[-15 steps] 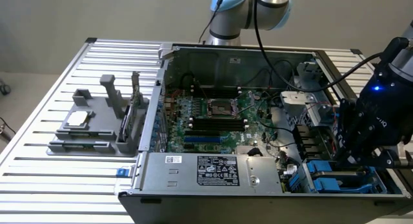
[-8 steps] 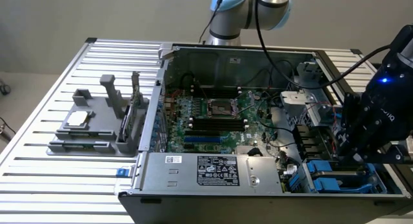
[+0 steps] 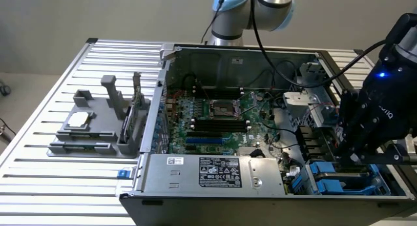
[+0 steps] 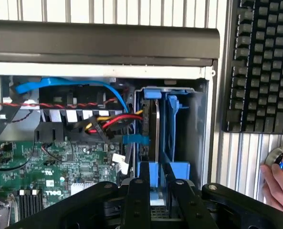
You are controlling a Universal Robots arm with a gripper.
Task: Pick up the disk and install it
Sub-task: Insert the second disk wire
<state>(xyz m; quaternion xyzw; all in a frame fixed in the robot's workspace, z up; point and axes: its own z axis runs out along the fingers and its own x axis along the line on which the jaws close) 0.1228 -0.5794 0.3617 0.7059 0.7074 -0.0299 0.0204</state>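
Note:
The disk (image 4: 156,136) stands on edge in the drive bay at the corner of the open computer case, framed by its blue carrier (image 4: 172,119). My gripper (image 4: 156,202) sits just above the carrier's near end, with one black finger (image 4: 137,200) on each side of it and a narrow gap between the jaws. In the exterior view my gripper (image 3: 350,155) hangs over the blue drive bay (image 3: 339,181) at the case's front corner on the exterior view's right. Whether the pads touch the carrier is unclear.
The case holds a motherboard (image 3: 215,118), a grey power-supply box (image 3: 215,172) and cables (image 4: 103,121) beside the bay. A grey fixture (image 3: 91,131) with a small chip (image 3: 78,119) stands on the slatted table. A keyboard (image 4: 260,67) and a person's hand (image 4: 277,183) lie beyond the case wall.

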